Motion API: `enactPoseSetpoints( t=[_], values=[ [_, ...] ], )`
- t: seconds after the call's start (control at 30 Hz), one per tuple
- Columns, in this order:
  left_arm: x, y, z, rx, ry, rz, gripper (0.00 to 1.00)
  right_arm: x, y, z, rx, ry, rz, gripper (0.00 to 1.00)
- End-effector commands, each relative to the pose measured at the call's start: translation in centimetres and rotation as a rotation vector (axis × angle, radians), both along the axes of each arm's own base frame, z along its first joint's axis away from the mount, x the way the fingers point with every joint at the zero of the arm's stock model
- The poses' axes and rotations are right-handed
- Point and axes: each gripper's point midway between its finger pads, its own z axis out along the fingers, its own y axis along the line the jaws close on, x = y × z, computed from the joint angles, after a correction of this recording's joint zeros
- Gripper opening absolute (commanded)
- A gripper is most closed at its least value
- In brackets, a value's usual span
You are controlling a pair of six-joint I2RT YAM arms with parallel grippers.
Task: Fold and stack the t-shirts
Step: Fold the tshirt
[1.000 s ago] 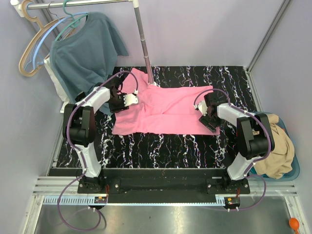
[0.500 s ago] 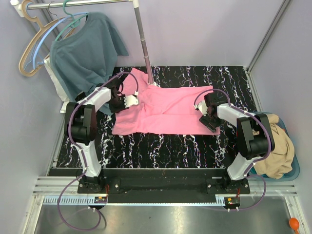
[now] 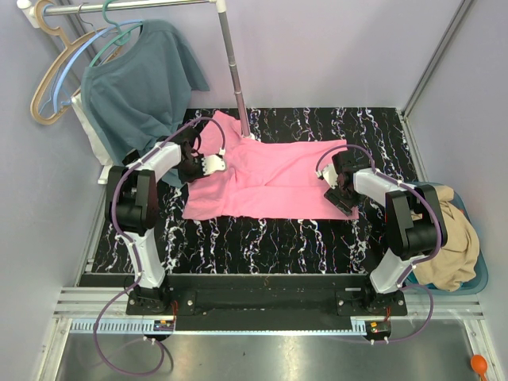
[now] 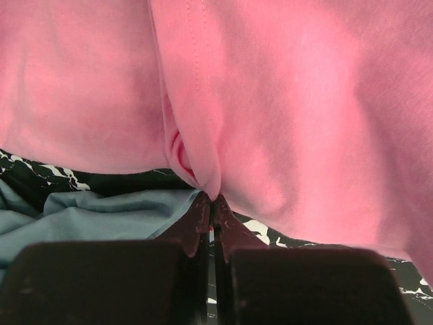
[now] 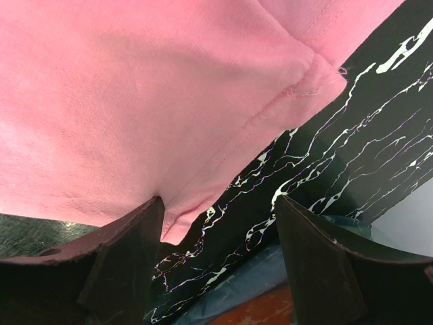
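Fabric is bunching where our left end effector [image 4: 211, 202] is clamping the pink t-shirt [image 3: 270, 178]. We are holding our right end effector [image 5: 218, 206] apart at its right hem.

The pink tee [image 3: 270, 178] is spread out pretty flat across the middle of the black marbled table [image 3: 278, 238]. Its long side runs left to right, one sleeve sticks out toward the back left, and the near left corner pokes out further than the rest of the front edge. Up close, its left edge is bunched into a little raised pleat along a stitched hem, while the right hem corner lies on the tabletop. The tan-beige tee [image 3: 456, 238] is just a crumpled heap in the blue basket [image 3: 475, 278] off the table's right side, not folded at all.
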Motion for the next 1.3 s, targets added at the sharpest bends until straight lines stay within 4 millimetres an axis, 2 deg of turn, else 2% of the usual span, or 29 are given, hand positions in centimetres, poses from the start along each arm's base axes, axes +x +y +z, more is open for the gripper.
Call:
enactPoseSetpoints(
  t=[0.0, 0.3, 0.63, 0.9, 1.2, 1.27],
  values=[
    [1.8, -0.2, 2.7, -0.023, -0.084, 0.020, 0.00, -2.3, -0.8, -2.6, -0.022, 0.092, -0.026, 0.76],
    [3.8, -1.2, 6.8, -0.030, -0.195, 0.011, 0.00, -2.3, -0.6, -2.9, -0.014, 0.099, -0.035, 0.77],
    [5.9, -5.0, 9.7, -0.001, -0.301, -0.058, 0.00, -2.5, -0.7, -3.1, -0.014, 0.103, -0.038, 0.77],
    [7.3, -5.5, 10.1, 0.054, -0.355, -0.068, 0.00, -2.8, -0.9, -3.7, -0.026, 0.108, -0.034, 0.77],
    [9.2, -4.6, 8.5, 0.136, -0.391, -0.041, 0.00, -2.9, -1.1, -3.6, -0.034, 0.104, -0.035, 0.77],
    [9.4, -4.6, 8.2, 0.147, -0.402, -0.034, 0.12, -2.8, -1.1, -3.6, -0.040, 0.101, -0.036, 0.77]
  ],
)
